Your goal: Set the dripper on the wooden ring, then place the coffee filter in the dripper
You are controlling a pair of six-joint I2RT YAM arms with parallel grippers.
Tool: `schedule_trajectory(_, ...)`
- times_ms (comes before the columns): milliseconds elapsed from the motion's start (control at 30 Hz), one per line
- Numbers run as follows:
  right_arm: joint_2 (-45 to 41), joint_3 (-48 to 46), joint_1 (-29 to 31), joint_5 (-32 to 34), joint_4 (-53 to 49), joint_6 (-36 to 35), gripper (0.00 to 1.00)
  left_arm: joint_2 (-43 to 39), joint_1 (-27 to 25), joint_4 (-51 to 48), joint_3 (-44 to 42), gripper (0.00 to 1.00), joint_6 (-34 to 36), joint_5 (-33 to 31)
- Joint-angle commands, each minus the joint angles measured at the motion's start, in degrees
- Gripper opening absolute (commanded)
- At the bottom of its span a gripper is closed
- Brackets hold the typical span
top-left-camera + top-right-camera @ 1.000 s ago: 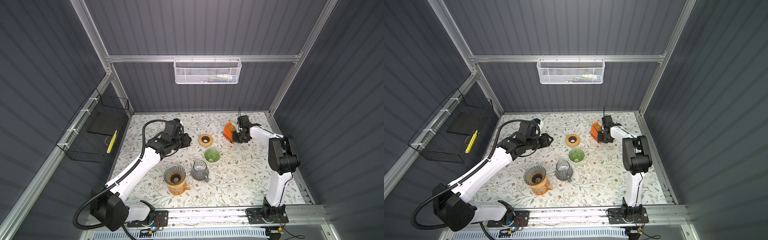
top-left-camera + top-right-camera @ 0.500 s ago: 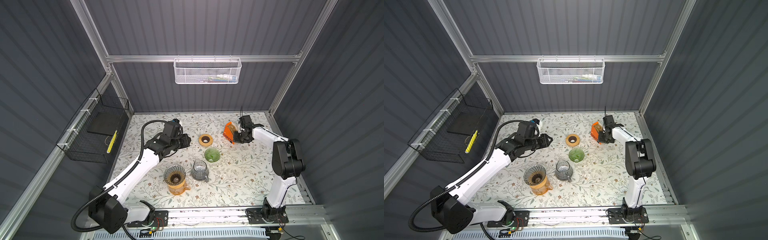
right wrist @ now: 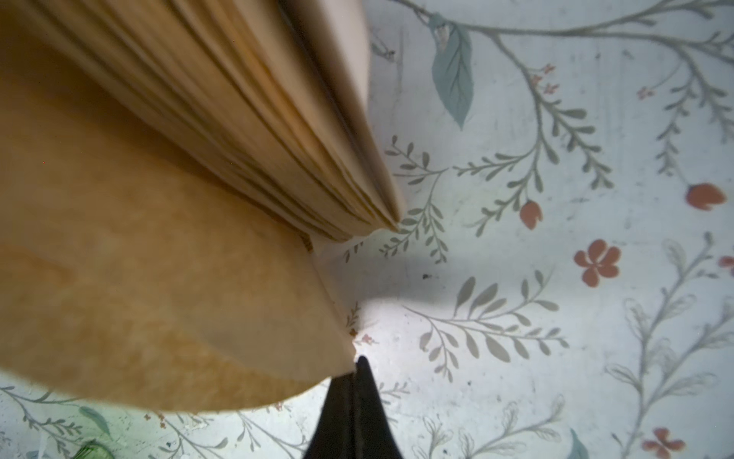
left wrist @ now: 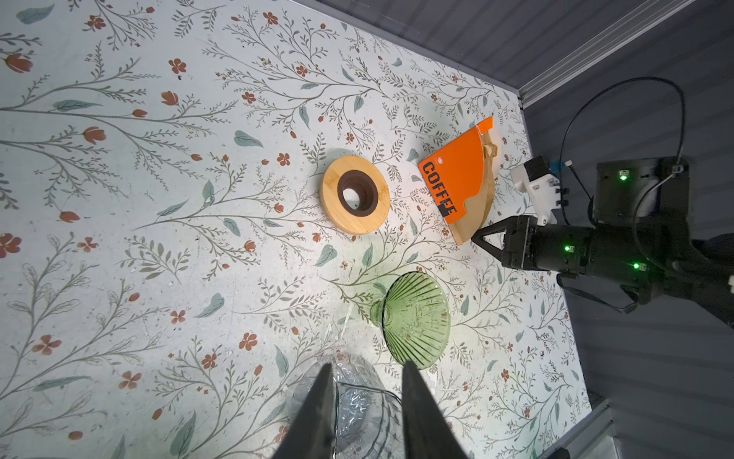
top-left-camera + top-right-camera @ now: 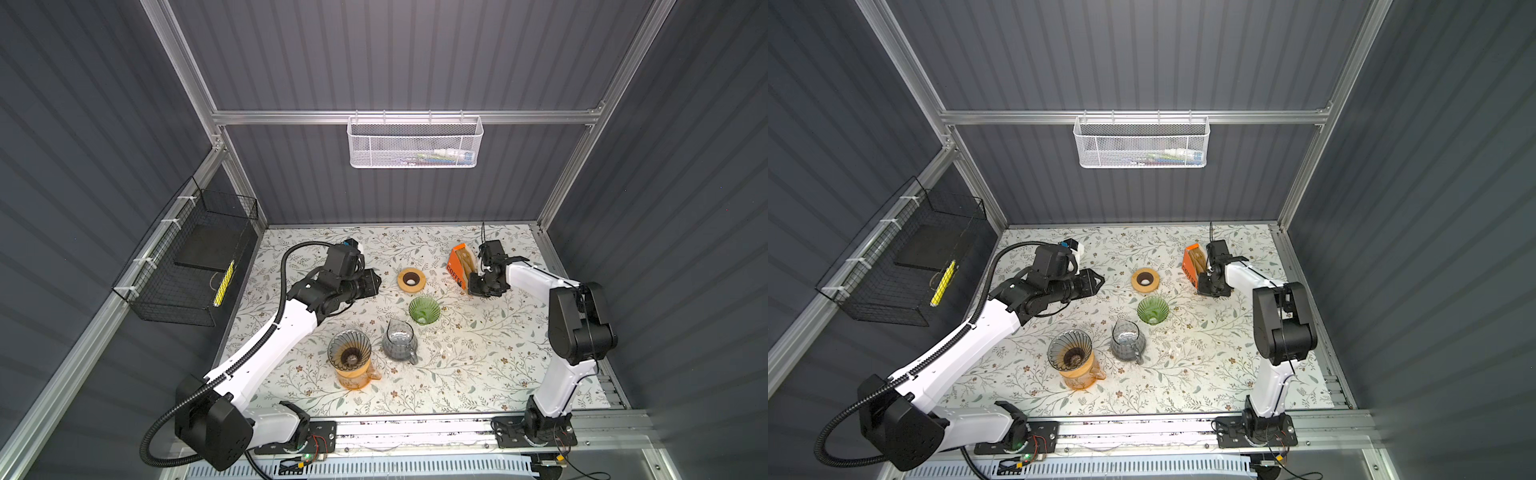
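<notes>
An orange filter holder [image 5: 456,266] [image 5: 1191,262] [image 4: 456,175] marked COFFEE stands at the back right with a stack of brown filters [image 3: 278,119]. The outermost coffee filter [image 3: 159,278] is peeled away from the stack. My right gripper [image 3: 354,367] [image 5: 473,290] [image 5: 1202,289] [image 4: 474,239] is shut on its lower corner, low over the table. A green glass dripper [image 5: 424,309] [image 5: 1153,309] [image 4: 413,318] lies in front of the holder with nothing in it. My left gripper [image 4: 365,365] [image 5: 376,280] [image 5: 1099,281] hovers at mid left, open with nothing between its fingers.
A smoky glass dripper sits on an amber carafe [image 5: 349,357] [image 5: 1070,353] at the front. Next to it stands a clear glass pitcher [image 5: 400,343] [image 5: 1127,340] [image 4: 357,401]. A wooden ring [image 5: 411,279] [image 5: 1145,279] [image 4: 355,194] lies behind the green dripper. Wire baskets hang on the walls.
My right arm's elbow has swung outward to the right while its gripper stays at the holder's filters. The left arm has hardly moved.
</notes>
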Motion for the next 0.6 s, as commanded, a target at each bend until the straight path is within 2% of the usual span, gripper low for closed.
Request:
schedule_trajectory(0,-3.02,-0.71,0.57,0.39,-0.64,0.32,0.13,-1.64,-0.07,-0.13,-0.87,0.31,0.82,-0.23)
schedule_trajectory(367,-10.14,-1.49,2.17,0.69,-2.44,0.28,0.22,-2.78,-0.11,-1.11,-0.31,0.31,1.11,-1.04)
schedule_trajectory(567,-7.93,0.67,2.70,-0.23,-2.36,-0.38,0.23,-2.91,-0.12,-1.16,-0.21,0.31,0.96,-1.24)
